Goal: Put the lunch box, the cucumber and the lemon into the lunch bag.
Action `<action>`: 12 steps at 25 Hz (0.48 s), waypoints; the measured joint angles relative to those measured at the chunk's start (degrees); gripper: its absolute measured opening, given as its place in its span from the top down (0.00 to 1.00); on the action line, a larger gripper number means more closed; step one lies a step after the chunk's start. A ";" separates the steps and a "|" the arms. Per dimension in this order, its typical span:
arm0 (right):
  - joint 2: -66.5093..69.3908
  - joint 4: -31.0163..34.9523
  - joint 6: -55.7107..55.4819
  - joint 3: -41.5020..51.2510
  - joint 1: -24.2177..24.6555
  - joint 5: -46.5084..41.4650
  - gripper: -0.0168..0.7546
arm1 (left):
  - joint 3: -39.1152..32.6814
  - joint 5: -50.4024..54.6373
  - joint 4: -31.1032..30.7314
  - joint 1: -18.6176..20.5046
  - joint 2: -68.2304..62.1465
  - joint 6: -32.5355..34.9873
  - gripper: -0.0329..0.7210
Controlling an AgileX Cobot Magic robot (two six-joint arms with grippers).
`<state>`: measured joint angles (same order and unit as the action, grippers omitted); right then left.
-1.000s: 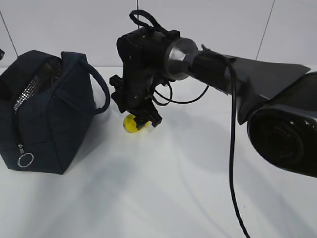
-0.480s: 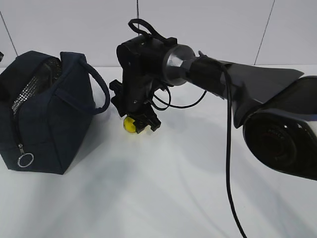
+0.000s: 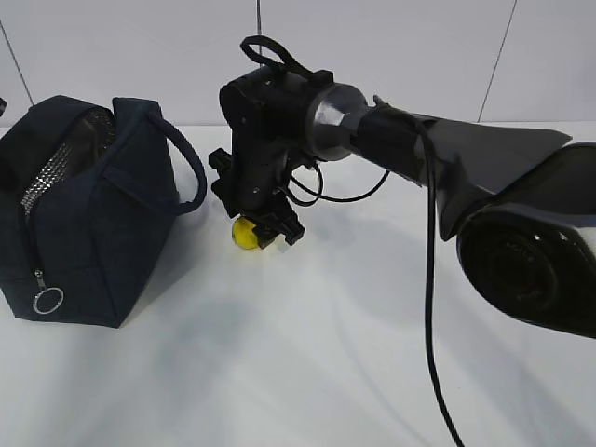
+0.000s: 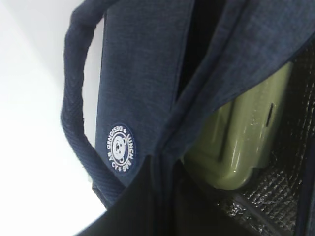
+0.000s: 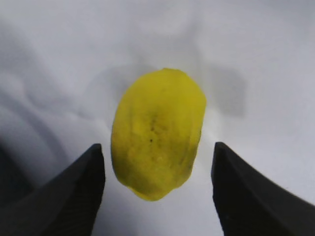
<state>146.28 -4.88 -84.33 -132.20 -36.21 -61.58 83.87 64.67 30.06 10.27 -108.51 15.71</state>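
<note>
1. Since a second ago your right claw (image 3: 264,229) has come down a little and now sits down at the lemon (image 3: 245,233); across the last half second nothing has moved.
2. Your right claw stands wide, a finger (image 5: 69,191) on each side of the lemon (image 5: 157,132), neither touching it.
3. You see the lemon lying on the white surface (image 3: 279,354), just right of the lunch bag (image 3: 84,214).
4. Your lunch box (image 4: 241,137) is inside the lunch bag (image 4: 138,88), its green lid showing through the open top.
5. Your left claw is out of sight, closed.

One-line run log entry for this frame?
right pincer: open, straddling lemon on table | lunch box: inside lunch bag
</note>
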 joint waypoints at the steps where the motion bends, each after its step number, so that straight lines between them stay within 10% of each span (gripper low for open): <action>1: 0.00 -0.09 -0.29 0.00 0.00 0.00 0.31 | 0.00 0.00 0.00 0.00 0.00 0.05 0.95; 12: 0.13 -0.09 -2.76 0.00 0.00 0.70 0.31 | 0.00 -0.13 0.00 0.00 0.00 0.61 0.95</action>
<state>146.41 -4.97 -87.09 -132.20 -36.21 -60.88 83.87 64.54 30.06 10.27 -108.51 16.32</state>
